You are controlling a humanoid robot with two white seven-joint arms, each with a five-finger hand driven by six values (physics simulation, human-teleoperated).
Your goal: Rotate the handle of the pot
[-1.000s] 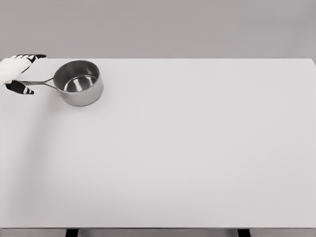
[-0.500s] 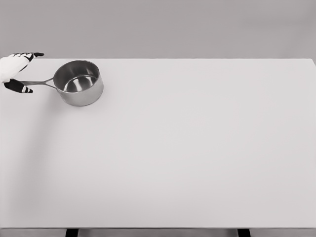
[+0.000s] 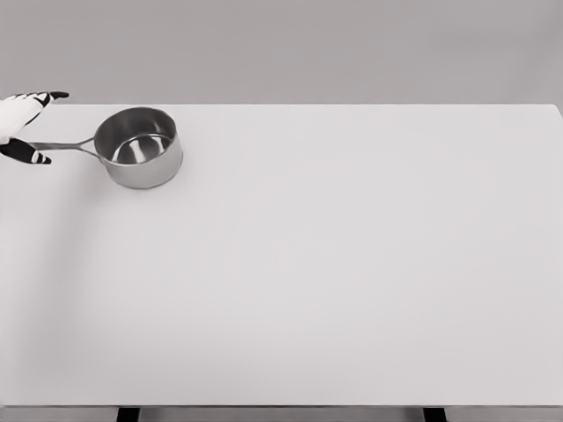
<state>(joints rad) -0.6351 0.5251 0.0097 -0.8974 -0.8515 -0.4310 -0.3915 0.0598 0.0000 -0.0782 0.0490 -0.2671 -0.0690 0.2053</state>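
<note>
pot: we see a steel saucepan on the far left part of the desk, upright, open top, nothing visible inside
pot handle: thin metal handle runs from the pot's left side toward the left edge of the view, lying roughly level
left hand: white hand with black fingertips at the far left edge, only partly in frame; we see its arm side cut off by the picture edge
hand state: the hand brackets the handle's outer end, one black-tipped finger stretched out above and beyond the handle, another black-tipped digit below it on the near side; we cannot tell whether the hand actually clamps the handle or just sits around it
contact: lower digit looks to meet or sit just beside the handle's tip; we cannot tell which
right hand: out of view
desk: wide pale grey desk fills most of the view, its far edge just behind the pot, two dark legs showing at the bottom edge
background: plain grey wall beyond the desk
</note>
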